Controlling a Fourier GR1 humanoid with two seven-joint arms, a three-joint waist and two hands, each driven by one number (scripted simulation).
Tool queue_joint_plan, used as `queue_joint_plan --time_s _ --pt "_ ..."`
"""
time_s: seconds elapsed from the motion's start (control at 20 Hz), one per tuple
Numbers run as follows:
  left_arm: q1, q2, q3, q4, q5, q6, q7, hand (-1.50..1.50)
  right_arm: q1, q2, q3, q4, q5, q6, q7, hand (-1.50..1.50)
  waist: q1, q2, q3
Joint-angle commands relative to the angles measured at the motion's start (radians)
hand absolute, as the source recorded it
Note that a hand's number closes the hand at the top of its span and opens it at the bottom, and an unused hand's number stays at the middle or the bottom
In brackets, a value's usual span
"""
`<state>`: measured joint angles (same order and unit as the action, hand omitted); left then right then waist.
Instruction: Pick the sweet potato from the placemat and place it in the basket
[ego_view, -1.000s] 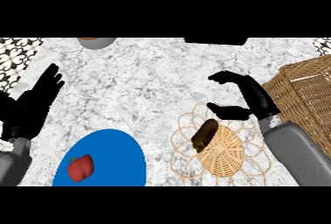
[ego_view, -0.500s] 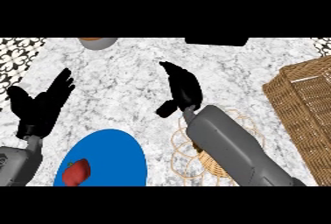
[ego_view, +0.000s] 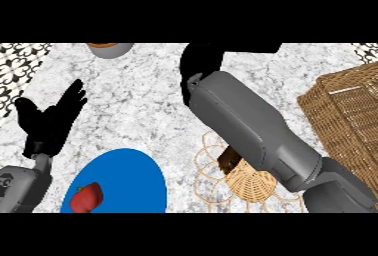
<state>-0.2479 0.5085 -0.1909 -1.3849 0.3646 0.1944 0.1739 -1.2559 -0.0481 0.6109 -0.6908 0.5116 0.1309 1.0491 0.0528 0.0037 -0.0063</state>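
Two risks stand out: the right hand (ego_view: 199, 62), fingers hidden so I cannot tell its state, reaches beyond the sweet potato (ego_view: 230, 159) on the placemat (ego_view: 210, 165), whose forearm could sweep it away from the basket (ego_view: 347, 107), while the left hand (ego_view: 50, 117) rests open.

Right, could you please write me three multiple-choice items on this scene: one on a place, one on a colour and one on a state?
1. Where is the sweet potato?
A. in the basket
B. on the woven placemat
C. on a stove

2. What colour is the plate?
A. blue
B. green
C. yellow

3. How is the left robot hand?
A. curled round a cup
B. open, holding nothing
C. closed in a fist

Key: 1 B, it shows on the placemat beneath the right forearm, left of the basket; 2 A, the plate is plainly blue; 3 B, its fingers are spread straight.
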Motion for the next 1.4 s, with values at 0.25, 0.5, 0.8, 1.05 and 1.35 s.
queue_joint_plan --time_s 0.25,0.5,0.8,1.05,1.35 --pt "0.020 -0.005 0.019 0.009 0.005 -0.017 -0.021 0.00 -0.280 0.030 -0.206 0.241 -0.198 0.359 0.214 -1.50 -0.013 -0.003 0.003" --pt "0.001 -0.033 0.021 0.038 -0.019 0.015 -0.014 0.00 -0.344 0.047 -0.267 0.268 -0.272 0.377 0.245 -1.50 -0.045 -0.009 0.005" --pt "0.056 0.002 0.080 0.068 0.001 -0.055 -0.061 0.00 -0.285 0.042 -0.287 0.155 -0.278 0.296 0.234 -1.50 -0.068 -0.015 0.006" --pt "0.092 -0.041 0.063 0.059 -0.033 -0.012 -0.075 0.00 -0.164 0.027 -0.229 -0.033 -0.242 0.257 0.236 -1.50 -0.093 -0.024 0.007" --pt "0.072 -0.002 0.101 0.028 -0.010 -0.040 -0.021 0.00 0.105 -0.005 -0.144 -0.240 -0.168 0.174 0.194 -1.50 -0.095 -0.021 0.007"
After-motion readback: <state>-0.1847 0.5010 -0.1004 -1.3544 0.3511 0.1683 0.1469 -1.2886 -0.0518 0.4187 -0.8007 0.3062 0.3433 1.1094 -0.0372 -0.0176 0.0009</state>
